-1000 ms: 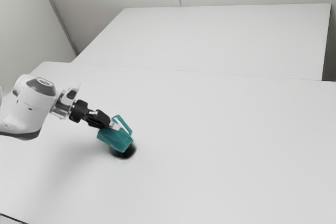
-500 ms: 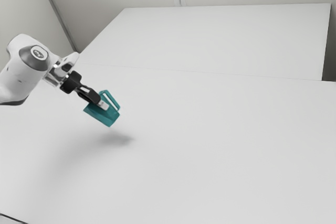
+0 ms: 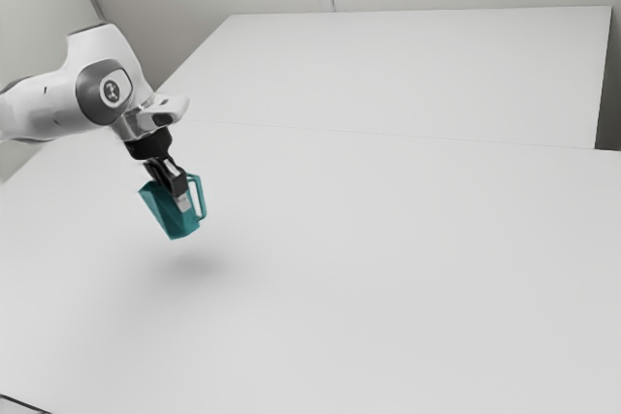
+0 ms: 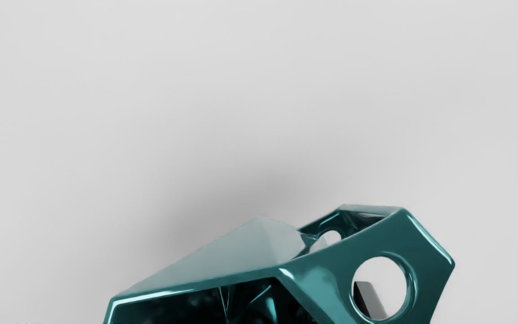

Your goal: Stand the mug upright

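The teal, faceted mug (image 3: 163, 208) hangs above the white table (image 3: 388, 269) in the exterior view, its shadow below it. It is somewhat tilted, with its base low and its handle toward the exterior view's right. My gripper (image 3: 181, 201) points down from above and is shut on the mug's body near the handle. In the wrist view, the mug (image 4: 331, 279) shows part of its dark inside and its handle with a round hole. Through that hole, a grey fingertip of my gripper (image 4: 372, 300) is visible; the other finger is hidden.
Behind the table, a second white surface (image 3: 408, 70) stretches toward the pale walls. A dark thin line (image 3: 24, 403) crosses the lower left corner of the exterior view.
My gripper has lifted the mug off the table and carried it toward the exterior view's left. The hand has swung from a slanted pose to pointing more steeply down, turning the mug with it.
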